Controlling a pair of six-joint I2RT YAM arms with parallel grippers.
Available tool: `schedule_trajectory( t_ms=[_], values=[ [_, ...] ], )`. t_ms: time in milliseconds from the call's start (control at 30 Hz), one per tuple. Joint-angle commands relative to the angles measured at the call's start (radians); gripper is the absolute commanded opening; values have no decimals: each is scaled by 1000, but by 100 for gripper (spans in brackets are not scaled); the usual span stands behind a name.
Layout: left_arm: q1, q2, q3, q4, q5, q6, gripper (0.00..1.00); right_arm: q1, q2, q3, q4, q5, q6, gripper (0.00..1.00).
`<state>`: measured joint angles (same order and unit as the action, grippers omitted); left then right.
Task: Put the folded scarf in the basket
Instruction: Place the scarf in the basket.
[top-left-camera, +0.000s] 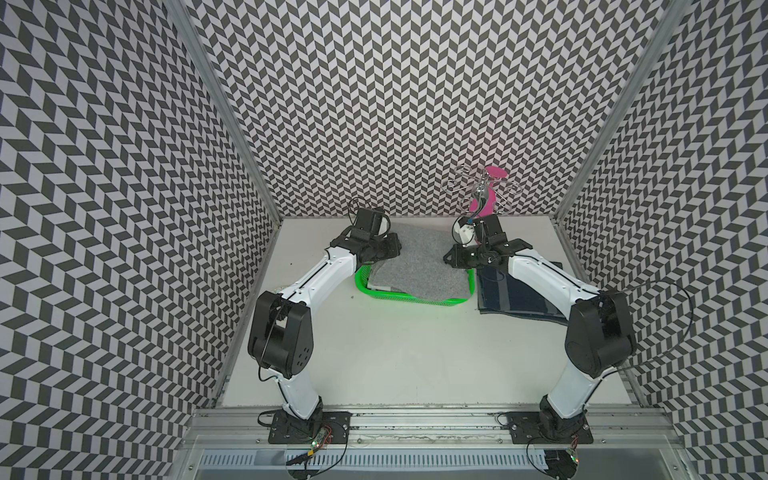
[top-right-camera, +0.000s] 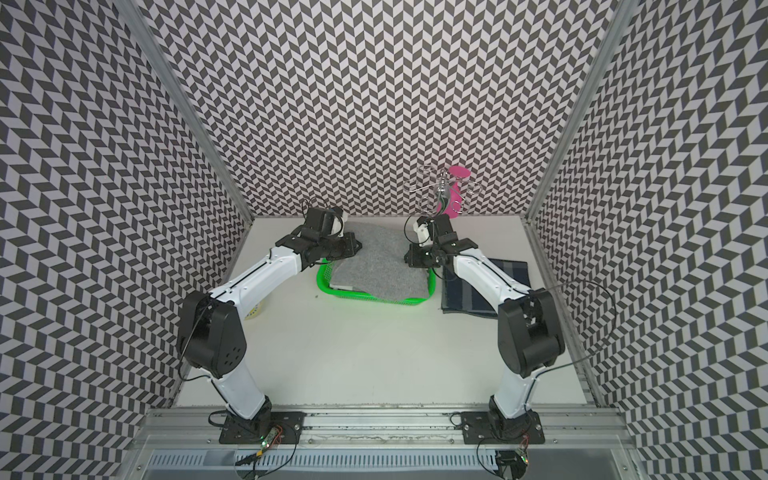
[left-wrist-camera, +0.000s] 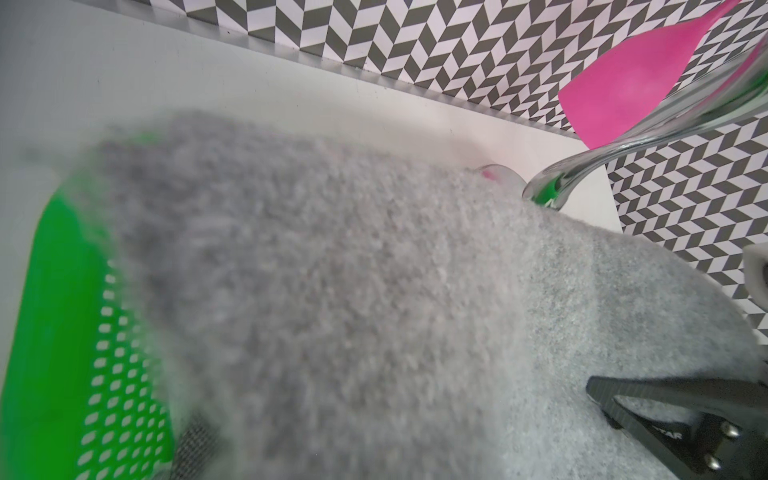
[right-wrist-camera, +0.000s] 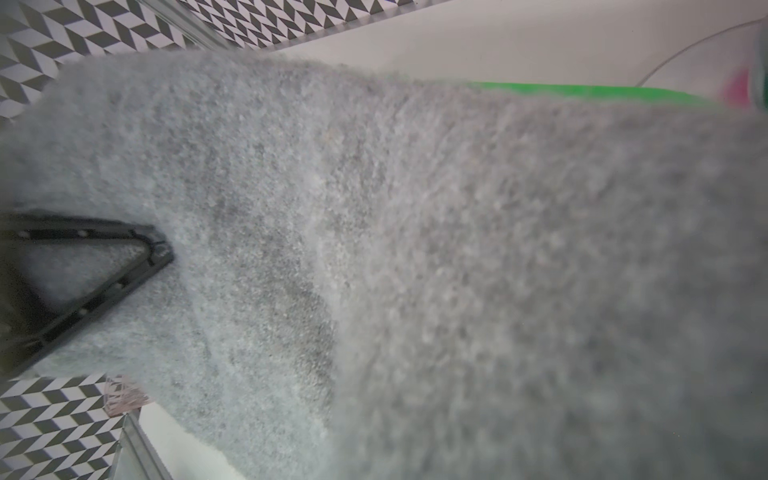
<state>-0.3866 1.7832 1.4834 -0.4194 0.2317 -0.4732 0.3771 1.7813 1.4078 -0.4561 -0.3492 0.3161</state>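
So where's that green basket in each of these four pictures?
Top view: basket near the centre, under the grey scarf.
Top view: basket, same spot.
Left wrist: basket wall, perforated, beside the scarf.
Right wrist: thin strip of basket rim beyond the scarf.
Shared landmark: the grey scarf.

Grey fuzzy folded scarf (top-left-camera: 419, 266) partly in green mesh basket (top-left-camera: 399, 296), far edge overhanging rim; mid-table, twd back.

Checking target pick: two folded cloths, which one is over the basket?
The grey fuzzy scarf, held over the green basket. The dark blue striped cloth lies flat on the table beside it.
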Motion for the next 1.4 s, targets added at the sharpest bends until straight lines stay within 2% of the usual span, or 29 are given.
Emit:
schedule_trajectory(
  t_ms=[0,200,367,500,533,733,800,967,1133,1367],
  values=[
    [20,43,49,71,-6,30,0,-4,34,28,46,43,-18,0],
    [35,80,-31,136,-11,17,0,-12,91,24,52,101,-37,0],
    [49,134,-10,126,-26,49,1,-27,128,40,73,109,-36,1],
    [51,147,-18,119,-38,49,2,-27,153,40,62,147,-38,10],
    [50,145,-26,126,-39,50,3,-27,150,31,66,165,-41,15],
    [55,139,-24,97,-82,48,17,-29,128,24,60,221,-46,37],
    [57,139,-11,76,-103,54,24,-29,118,34,55,213,-49,40],
    [61,138,15,15,-124,54,38,-35,97,48,2,261,-74,41],
    [68,120,-6,-9,-144,59,38,-41,45,-6,12,300,-70,43],
    [81,92,-20,-21,-183,59,40,-56,11,11,-31,316,-79,45]
  ],
)
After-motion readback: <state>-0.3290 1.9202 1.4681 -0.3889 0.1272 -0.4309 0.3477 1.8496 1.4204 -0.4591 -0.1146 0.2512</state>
